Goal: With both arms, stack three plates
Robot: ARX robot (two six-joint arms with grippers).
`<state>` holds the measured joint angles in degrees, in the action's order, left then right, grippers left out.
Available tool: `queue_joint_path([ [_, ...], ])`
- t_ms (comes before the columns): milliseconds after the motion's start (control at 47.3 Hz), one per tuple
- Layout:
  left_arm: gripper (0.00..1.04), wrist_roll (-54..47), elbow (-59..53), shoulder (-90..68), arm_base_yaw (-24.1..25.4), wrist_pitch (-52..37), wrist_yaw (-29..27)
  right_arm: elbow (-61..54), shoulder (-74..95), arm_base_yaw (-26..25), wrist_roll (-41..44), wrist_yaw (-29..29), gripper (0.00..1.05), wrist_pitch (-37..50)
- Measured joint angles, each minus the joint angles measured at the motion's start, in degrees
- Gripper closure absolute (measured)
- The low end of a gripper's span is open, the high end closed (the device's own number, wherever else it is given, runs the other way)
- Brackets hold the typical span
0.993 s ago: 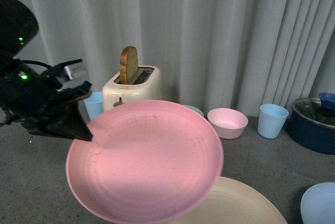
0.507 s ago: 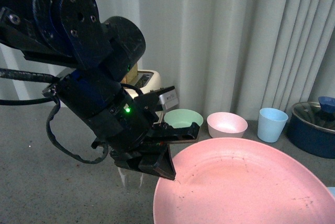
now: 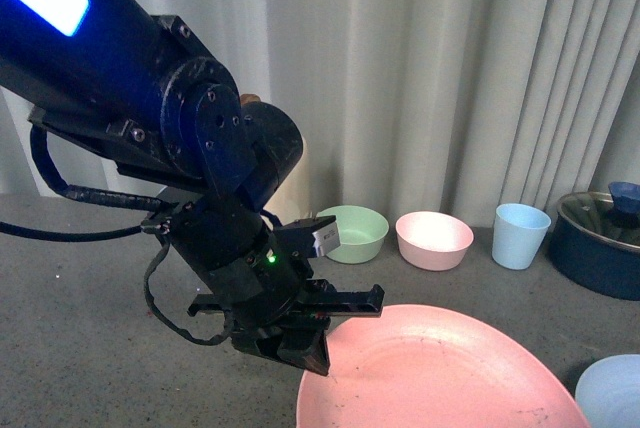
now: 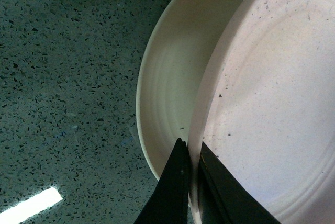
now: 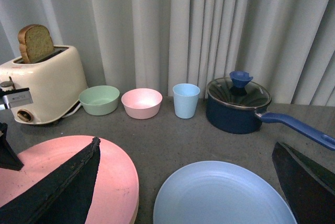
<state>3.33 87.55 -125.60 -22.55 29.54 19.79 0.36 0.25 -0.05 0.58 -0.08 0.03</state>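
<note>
**left gripper clamped on the pink plate, above the cream one**

nearest the robot, the left gripper (image 3: 318,343) is closed on the rim of the pink plate (image 3: 450,368), one finger above the rim and one below. the pink plate sits over the cream plate (image 4: 167,77), offset so that a crescent of cream shows beside it. whether the two touch cannot be told. just to the right, the light blue plate (image 5: 225,195) lies flat on the speckled counter (image 4: 68,77). the right gripper (image 5: 186,143) hangs above it with its fingers spread wide and nothing between them. further back stand a toaster (image 5: 39,82) with bread (image 5: 34,41), a green bowl (image 3: 352,231), a pink bowl (image 3: 434,236), a blue cup (image 3: 520,233) and a dark blue pot (image 3: 600,248). behind them is a pale curtain (image 3: 450,78).
</note>
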Motion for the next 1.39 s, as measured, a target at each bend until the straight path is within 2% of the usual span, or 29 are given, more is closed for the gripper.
queue_joint_path([
  [613,1.01,1.6,3.8,-5.2,-0.4,-1.4,-0.1,0.0,0.0,0.0,0.0,0.0,0.07,0.0],
  [993,1.01,-1.2,3.8,-5.4,-0.1,-0.5,-0.7,0.0,0.0,0.0,0.0,0.0,0.07,0.0],
  [1141,0.83,-1.8,3.8,-5.4,0.0,-0.1,-0.5,0.0,0.0,0.0,0.0,0.0,0.07,0.0],
  [1394,0.35,-1.9,4.2,-3.3,-0.1,0.7,1.6,0.0,0.0,0.0,0.0,0.0,0.07,0.0],
])
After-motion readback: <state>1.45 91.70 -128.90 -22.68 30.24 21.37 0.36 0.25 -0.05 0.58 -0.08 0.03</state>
